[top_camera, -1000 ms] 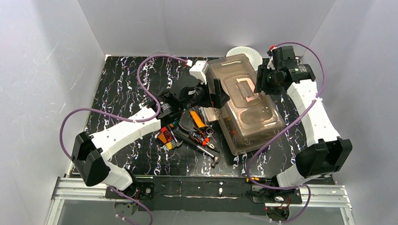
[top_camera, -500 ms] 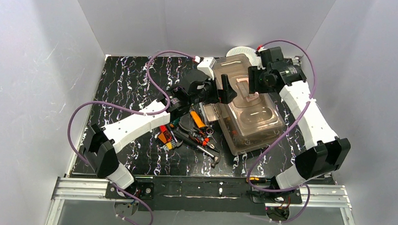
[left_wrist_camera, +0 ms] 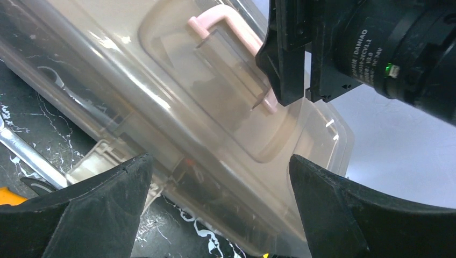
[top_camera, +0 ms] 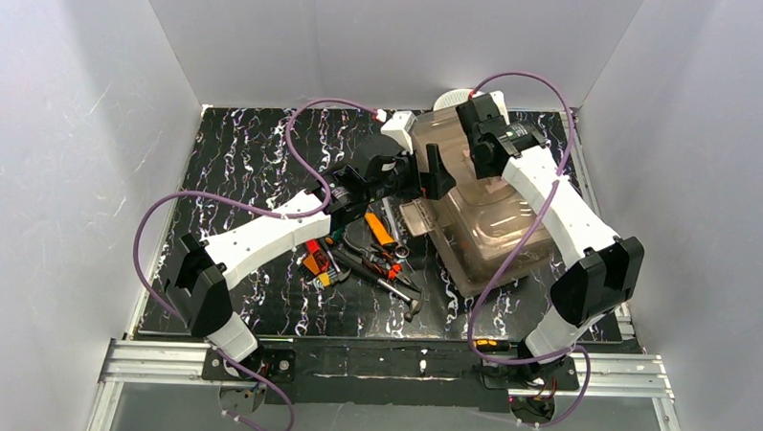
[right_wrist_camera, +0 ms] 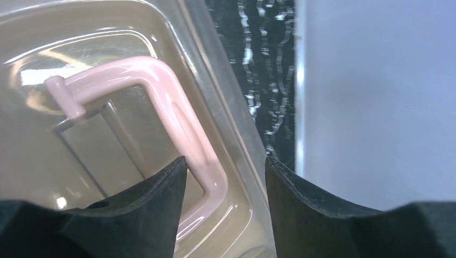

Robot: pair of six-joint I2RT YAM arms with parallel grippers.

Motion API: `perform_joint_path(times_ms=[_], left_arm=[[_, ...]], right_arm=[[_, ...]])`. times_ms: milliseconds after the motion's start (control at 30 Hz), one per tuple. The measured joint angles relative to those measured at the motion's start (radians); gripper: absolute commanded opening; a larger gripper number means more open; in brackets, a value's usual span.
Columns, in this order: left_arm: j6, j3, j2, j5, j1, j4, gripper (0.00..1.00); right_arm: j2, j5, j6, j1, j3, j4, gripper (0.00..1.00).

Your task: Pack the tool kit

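**A:** Where do we find the toolbox?

**B:** We see the toolbox (top_camera: 477, 243) on the black marbled surface (top_camera: 255, 163), right of centre. Its long side runs from 11 to 5 o'clock. The lid looks shut, and the pinkish-cream lid handle (right_wrist_camera: 161, 91) lies in a recess on top.

**A:** And the right fingers?

**B:** We see the right fingers (right_wrist_camera: 134, 215) apart, pointing down at the lid. One end of the lid handle lies in the gap between them. The finger on the handle's 9 o'clock side is right at the bar, but we cannot tell whether it touches. The other finger stands clear.

**A:** The left fingers?

**B:** We find the left fingers (left_wrist_camera: 97, 209) spread wide at the toolbox's 9 o'clock side. They face its long wall and grip nothing.

**A:** What else do we see lying out?

**B:** At the toolbox's 8 o'clock, the loose tools (top_camera: 367, 249) lie in a heap on the surface. The hammer (top_camera: 399, 291) is at the heap's 5 o'clock edge. A white spool (top_camera: 451, 98) peeks out at the toolbox's 12 o'clock end.
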Motion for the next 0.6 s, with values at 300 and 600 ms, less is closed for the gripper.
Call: perform_joint_path(times_ms=[300, 600], left_arm=[[-0.001, 0.002, 0.003, -0.009, 0.011, -0.003, 0.98], [-0.002, 0.002, 0.004, -0.010, 0.029, -0.003, 0.98]], right_arm=[[-0.029, 0.343, -0.196, 0.004, -0.098, 0.169, 0.60], [-0.205, 0.240, -0.339, 0.002, -0.189, 0.341, 0.73]])
